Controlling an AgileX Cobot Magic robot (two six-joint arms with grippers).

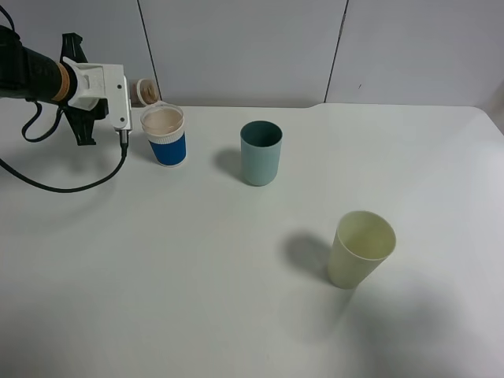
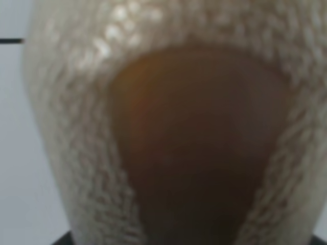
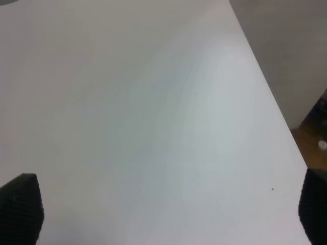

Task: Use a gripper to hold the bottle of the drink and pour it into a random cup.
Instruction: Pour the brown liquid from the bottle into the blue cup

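My left gripper [image 1: 120, 101] is at the far left, shut on the bottle [image 1: 146, 90], which it holds tipped over on its side. Only the wide beige neck shows, just above the far rim of the blue paper cup [image 1: 166, 135]. The cup holds pale brown liquid. In the left wrist view the bottle [image 2: 71, 102] fills the frame, blurred, with the brown drink [image 2: 199, 143] inside it. The pink label is hidden. My right gripper [image 3: 168, 209] is open and empty over bare table; it is out of the exterior view.
A teal tumbler [image 1: 261, 152] stands to the right of the cup. A pale yellow-green tumbler [image 1: 361, 249] stands nearer the front right. The white table [image 1: 197, 299] ends at a grey wall behind. Black cables [image 1: 55, 185] trail from the left arm onto the table.
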